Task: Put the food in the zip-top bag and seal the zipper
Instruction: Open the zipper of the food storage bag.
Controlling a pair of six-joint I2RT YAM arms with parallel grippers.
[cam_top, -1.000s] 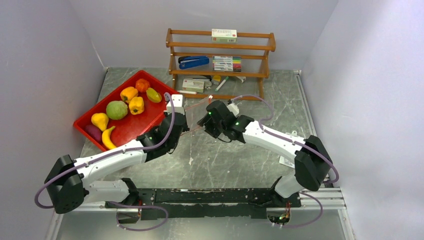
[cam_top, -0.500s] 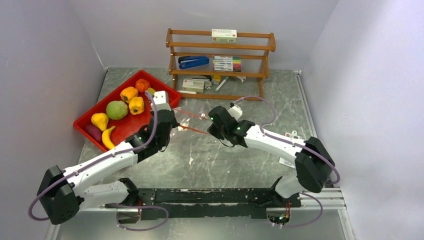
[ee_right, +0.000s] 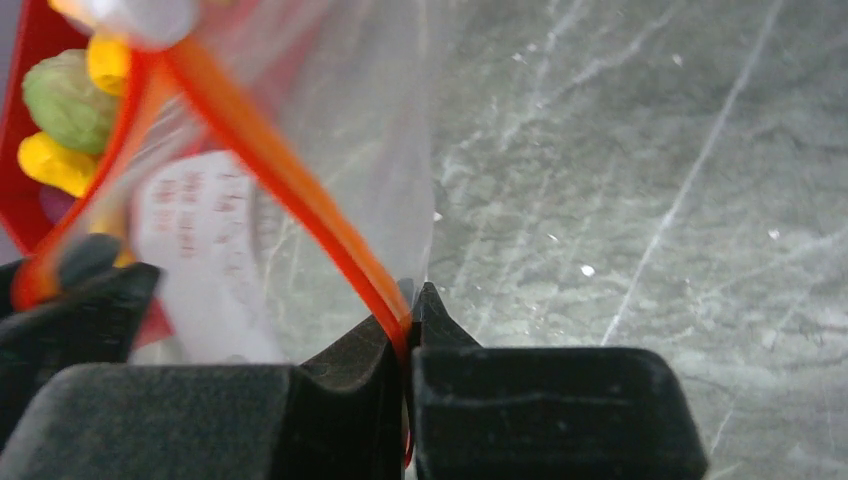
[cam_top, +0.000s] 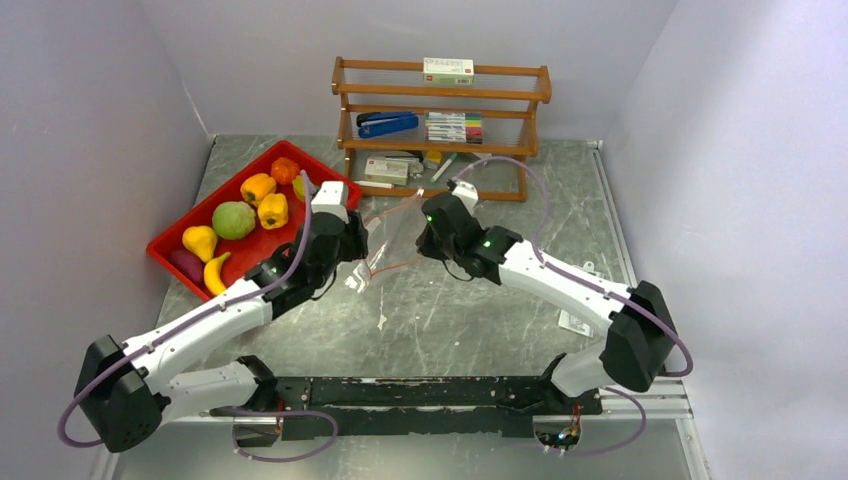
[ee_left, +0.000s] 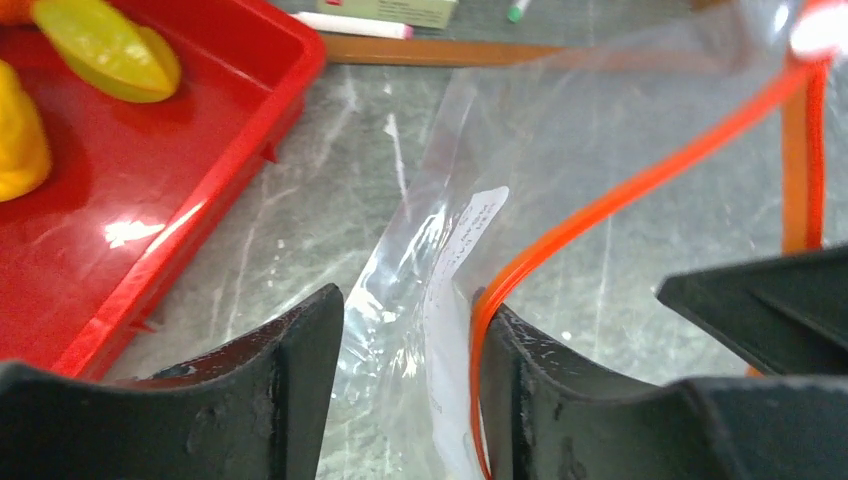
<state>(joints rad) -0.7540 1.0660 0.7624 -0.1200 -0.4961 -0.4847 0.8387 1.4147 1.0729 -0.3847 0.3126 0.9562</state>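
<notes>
Spanning the top view: table [cam_top: 470,320], grey and marbled.

Rack [cam_top: 440,95], wooden, at the far edge, with markers [cam_top: 453,127] on its middle shelf.

Tray [cam_top: 160,245], red, set slantwise at the far left. It bears all the food [cam_top: 233,220]: a green round fruit, yellow peppers, an orange pepper, a pear, a banana and one dark purple piece.

Bag [cam_top: 385,240], clear, one item. It is held up between the two grippers over the middle of the table, just right of the tray. Its mouth is parted and its lower film sags toward the table. The white label [ee_left: 455,260] shows through the film in both wrist views.

Zipper [ee_left: 620,190], a red-orange strip, runs slantwise from one gripper to the other.

Left gripper [ee_left: 410,320], beside the tray's right-hand corner. Its jaws stand apart. Film and label pass through the gap unpinched, and the zipper lies against the inner face of one finger.

Right gripper [ee_right: 410,300], facing the left one across the bag. Its jaws are pressed together on the zipper at the bag's edge, with the strip emerging from between the tips.
</notes>
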